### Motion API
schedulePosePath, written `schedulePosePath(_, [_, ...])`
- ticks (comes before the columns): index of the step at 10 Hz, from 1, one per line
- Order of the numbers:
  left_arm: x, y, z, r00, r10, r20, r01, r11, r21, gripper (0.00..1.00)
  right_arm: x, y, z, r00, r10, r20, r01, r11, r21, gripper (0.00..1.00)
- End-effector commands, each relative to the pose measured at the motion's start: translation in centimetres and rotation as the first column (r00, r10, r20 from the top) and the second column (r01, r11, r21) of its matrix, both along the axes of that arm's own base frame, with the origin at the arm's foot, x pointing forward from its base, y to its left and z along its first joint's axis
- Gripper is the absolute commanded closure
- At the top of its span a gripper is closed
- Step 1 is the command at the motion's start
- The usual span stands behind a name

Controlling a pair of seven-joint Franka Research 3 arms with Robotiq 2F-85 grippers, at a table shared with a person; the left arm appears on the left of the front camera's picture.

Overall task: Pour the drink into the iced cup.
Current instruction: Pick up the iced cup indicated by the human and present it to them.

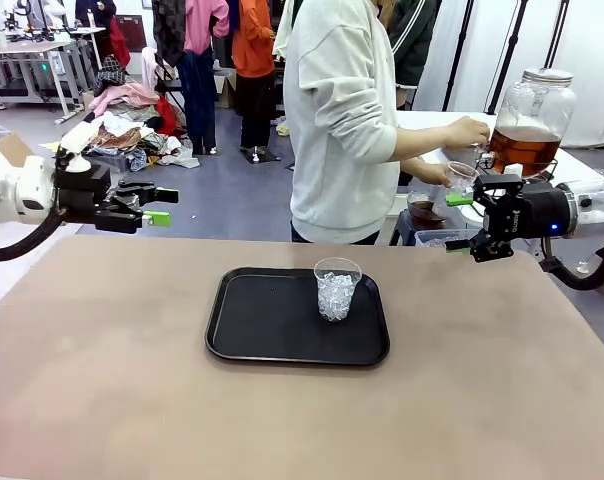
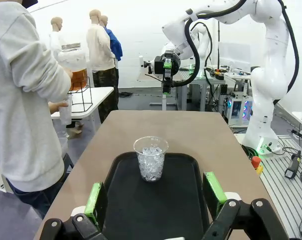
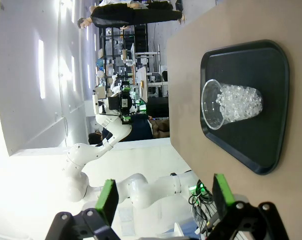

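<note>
Glossy black plastic tray [image 1: 282, 335], clear plastic cup [image 1: 337, 288]

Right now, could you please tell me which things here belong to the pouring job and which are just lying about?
Job: iced cup, black tray, jar of drink, clear cup in the person's hand.
Lying about: clothes pile on the floor.

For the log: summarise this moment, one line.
left gripper open; right gripper open; clear ice-filled cup on black tray; person at glass jar of amber drink

Front view faces the person [image 1: 342, 120]; all share the iced cup [image 1: 337, 290].
</note>
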State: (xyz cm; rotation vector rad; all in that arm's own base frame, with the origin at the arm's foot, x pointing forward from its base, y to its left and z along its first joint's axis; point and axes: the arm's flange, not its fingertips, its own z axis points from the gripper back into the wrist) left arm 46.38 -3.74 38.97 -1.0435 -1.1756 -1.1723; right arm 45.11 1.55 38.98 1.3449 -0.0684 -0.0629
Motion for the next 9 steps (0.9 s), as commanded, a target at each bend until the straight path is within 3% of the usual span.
schedulePosePath(1, [-0.05,-0.04,0.22,1.000,0.000,0.005,0.000,1.000,0.002,0.00,-0.08,0.00,0.08,1.000,-0.002,0.001,0.002,1.000,0.004,0.00])
schedulePosePath(9, [-0.05,-0.04,0.22,1.000,0.000,0.005,0.000,1.000,0.002,0.00,-0.08,0.00,0.08,1.000,-0.002,0.001,0.002,1.000,0.004,0.00])
